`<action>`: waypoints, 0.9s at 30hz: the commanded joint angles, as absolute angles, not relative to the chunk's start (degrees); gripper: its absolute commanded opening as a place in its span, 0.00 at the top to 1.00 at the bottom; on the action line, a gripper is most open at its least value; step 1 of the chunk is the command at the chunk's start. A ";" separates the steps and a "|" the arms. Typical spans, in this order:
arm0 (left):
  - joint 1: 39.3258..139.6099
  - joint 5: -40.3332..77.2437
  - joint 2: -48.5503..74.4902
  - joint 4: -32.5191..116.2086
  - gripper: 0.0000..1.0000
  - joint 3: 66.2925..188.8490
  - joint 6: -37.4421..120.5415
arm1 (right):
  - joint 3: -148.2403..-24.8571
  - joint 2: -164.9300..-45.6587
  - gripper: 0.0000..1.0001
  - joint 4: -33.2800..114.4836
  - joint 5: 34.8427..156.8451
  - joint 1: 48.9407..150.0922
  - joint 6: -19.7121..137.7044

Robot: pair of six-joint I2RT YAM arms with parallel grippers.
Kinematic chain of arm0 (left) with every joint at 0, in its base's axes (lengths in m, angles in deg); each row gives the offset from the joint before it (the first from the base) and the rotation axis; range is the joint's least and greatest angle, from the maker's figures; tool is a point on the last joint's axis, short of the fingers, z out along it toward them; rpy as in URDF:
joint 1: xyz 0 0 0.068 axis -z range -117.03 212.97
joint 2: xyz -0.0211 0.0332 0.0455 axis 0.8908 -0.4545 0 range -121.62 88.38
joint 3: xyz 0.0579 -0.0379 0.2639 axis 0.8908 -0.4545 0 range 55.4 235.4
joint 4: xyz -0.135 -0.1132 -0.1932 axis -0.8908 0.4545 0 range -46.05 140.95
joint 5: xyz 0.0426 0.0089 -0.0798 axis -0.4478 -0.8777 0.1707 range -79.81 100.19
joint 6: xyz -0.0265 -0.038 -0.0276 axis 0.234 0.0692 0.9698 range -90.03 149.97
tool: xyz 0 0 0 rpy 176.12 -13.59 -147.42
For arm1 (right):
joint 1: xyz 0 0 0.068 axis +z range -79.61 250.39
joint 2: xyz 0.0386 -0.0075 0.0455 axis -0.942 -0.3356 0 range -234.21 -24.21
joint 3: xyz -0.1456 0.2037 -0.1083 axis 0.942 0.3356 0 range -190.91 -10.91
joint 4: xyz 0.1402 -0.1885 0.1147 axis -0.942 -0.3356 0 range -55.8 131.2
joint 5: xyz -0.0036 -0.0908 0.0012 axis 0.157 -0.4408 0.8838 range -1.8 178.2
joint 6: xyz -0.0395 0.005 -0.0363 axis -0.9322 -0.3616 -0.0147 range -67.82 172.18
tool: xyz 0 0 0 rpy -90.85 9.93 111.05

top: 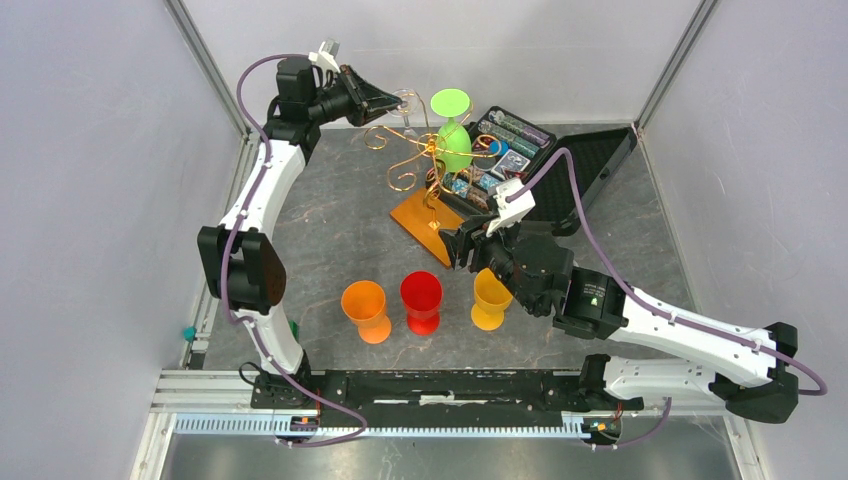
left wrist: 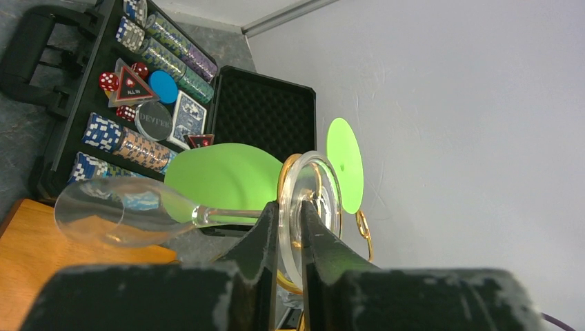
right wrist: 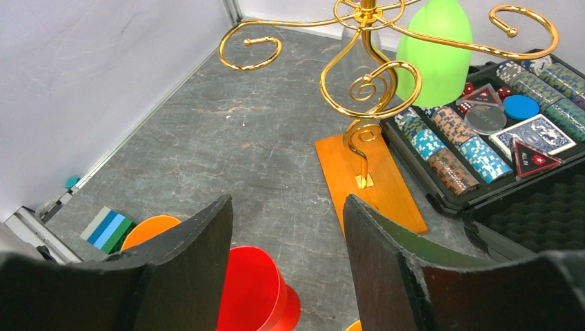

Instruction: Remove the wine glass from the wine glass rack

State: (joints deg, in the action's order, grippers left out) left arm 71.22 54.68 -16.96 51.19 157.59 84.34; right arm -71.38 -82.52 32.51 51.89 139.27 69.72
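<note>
Hanging foot-up from a curled arm of the wine glass rack, the clear wine glass has its flat foot pinched between the near-closed jaws of the left gripper, a hold that looks meant to slide the stem out along the wire. A green wine glass hangs just beyond that gripper, with a black case behind on the table. The right gripper hovers spread and empty, the rack's wooden base just ahead, seemingly placed to steady it.
</note>
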 commanded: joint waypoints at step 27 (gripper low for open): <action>71.23 51.33 -11.31 54.95 0.89 160.03 76.62 | -69.77 -81.40 0.36 35.92 50.52 139.23 70.74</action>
State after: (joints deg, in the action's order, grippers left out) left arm 71.35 49.94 -15.06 57.47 159.28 76.54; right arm -70.03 -82.39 33.75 51.89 139.27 70.20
